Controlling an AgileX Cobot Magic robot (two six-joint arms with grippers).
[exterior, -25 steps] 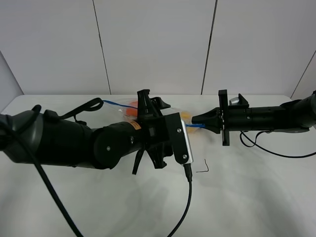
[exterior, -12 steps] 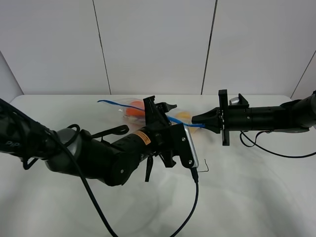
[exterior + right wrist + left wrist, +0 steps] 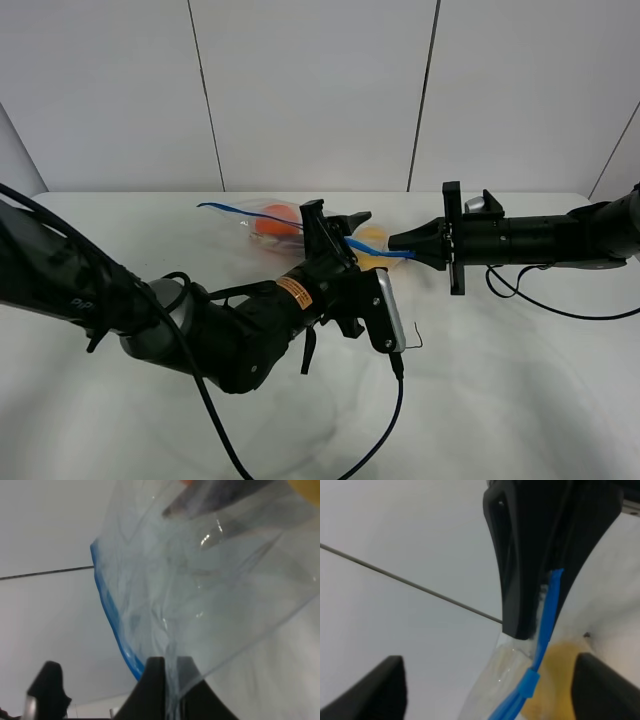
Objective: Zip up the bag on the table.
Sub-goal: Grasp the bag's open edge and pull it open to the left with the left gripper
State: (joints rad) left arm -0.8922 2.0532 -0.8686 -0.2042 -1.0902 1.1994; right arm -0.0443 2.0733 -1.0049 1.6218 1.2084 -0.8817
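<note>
The clear bag (image 3: 290, 222) lies at the back middle of the white table (image 3: 520, 390), with orange and yellow toy produce inside. Its blue zipper strip (image 3: 372, 249) runs right to my right gripper (image 3: 398, 242), which is shut on the strip's end. The right wrist view shows the right gripper (image 3: 167, 682) pinching the crinkly plastic beside the blue strip (image 3: 107, 612). My left gripper (image 3: 337, 222) is open over the strip, just left of the right one. In the left wrist view the left gripper (image 3: 490, 690) straddles the blue strip (image 3: 546, 620) and a blue slider tab (image 3: 529, 682).
The left arm's thick body (image 3: 230, 320) lies across the table's middle, with its cable (image 3: 385, 420) trailing to the front. The right arm's cable (image 3: 545, 305) loops on the table at the right. A small black hook-shaped mark (image 3: 413, 344) sits near the middle. White wall panels stand behind.
My left arm has stretched forward and to the right, bringing its open gripper along the blue strip closer to the right gripper. More of the bag now shows. The right arm has not moved.
</note>
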